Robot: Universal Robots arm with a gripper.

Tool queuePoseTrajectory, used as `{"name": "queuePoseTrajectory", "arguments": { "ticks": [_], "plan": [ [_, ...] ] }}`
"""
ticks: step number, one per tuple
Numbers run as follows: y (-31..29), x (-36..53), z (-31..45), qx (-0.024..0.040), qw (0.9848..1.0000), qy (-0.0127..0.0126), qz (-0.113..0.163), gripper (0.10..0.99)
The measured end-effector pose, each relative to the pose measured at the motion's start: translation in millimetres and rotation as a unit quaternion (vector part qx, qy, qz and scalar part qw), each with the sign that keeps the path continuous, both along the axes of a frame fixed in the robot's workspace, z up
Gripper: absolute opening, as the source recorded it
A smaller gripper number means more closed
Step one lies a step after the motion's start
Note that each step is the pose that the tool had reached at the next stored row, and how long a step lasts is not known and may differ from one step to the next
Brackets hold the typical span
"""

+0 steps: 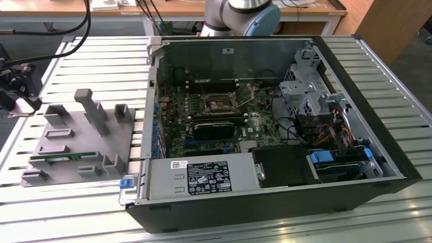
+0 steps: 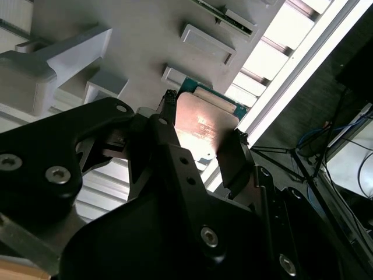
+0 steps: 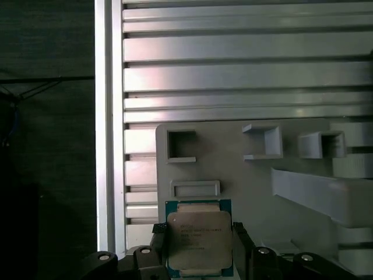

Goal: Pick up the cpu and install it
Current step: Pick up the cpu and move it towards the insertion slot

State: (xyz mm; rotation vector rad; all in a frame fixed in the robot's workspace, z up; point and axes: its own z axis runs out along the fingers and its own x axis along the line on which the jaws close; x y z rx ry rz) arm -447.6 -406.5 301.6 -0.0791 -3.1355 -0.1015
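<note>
The cpu [image 3: 199,238] is a small square chip with a shiny metal top and a green rim. My gripper [image 3: 200,245] is shut on it, one black finger [image 3: 158,244] on each of two opposite edges. In the second wrist view the cpu [image 2: 204,125] sits between the same fingers [image 2: 233,157] of the gripper [image 2: 201,137], held over a corner of the grey fixture plate [image 2: 145,41]. In the exterior view the gripper [image 1: 17,96] hangs at the far left, above the table's edge and apart from the open computer case [image 1: 270,202]. The motherboard socket [image 1: 219,104] lies inside that case.
The grey fixture plate [image 1: 74,142] has upright posts and pockets, and a green memory stick [image 1: 60,158] lies on it. The case holds a power supply [image 1: 202,177], drive cages [image 1: 304,91] and cables. The slatted metal table [image 1: 101,66] ends close to the gripper. The arm's base [image 1: 243,15] stands behind the case.
</note>
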Motion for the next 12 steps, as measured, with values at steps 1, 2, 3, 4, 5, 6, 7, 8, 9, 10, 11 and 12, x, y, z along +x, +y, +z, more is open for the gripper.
{"name": "queuePoseTrajectory", "arguments": {
  "ticks": [1, 2, 3, 4, 5, 6, 7, 8, 9, 10, 11, 12],
  "plan": [
    [0.2, 0.0, 0.6, 0.0, 1.0, -0.0001, 0.0, 0.533],
    [0.3, 0.0, 1.2, 0.0, 1.0, -0.0001, 0.0, 0.533],
    [0.4, 0.0, 1.7, 0.0, 1.0, -0.0001, 0.0, 0.533],
    [0.6, 0.0, 2.3, 0.0001, 1.0, -0.0001, 0.0, 0.533],
    [0.7, 0.0, 2.6, 0.0001, 1.0, -0.0001, 0.0, 0.533],
    [0.7, 0.0, 2.8, 0.0001, 1.0, -0.0002, 0.0, 0.533],
    [0.7, 0.0, 3.0, 0.0001, 1.0, -0.0001, 0.0, 0.533],
    [0.8, 0.0, 3.2, 0.0001, 1.0, -0.0001, 0.0, 0.533],
    [0.8, 0.0, 3.3, 0.0, 1.0, -0.0001, 0.0, 0.533],
    [0.8, 0.0, 3.4, 0.0001, 1.0, -0.0001, 0.0, 0.533],
    [1.0, 0.0, 3.9, 0.0, 1.0, 0.0, 0.0, 0.533],
    [1.1, 0.0, 4.2, 0.0, 1.0, 0.0, 0.0, 0.533]
  ]
}}
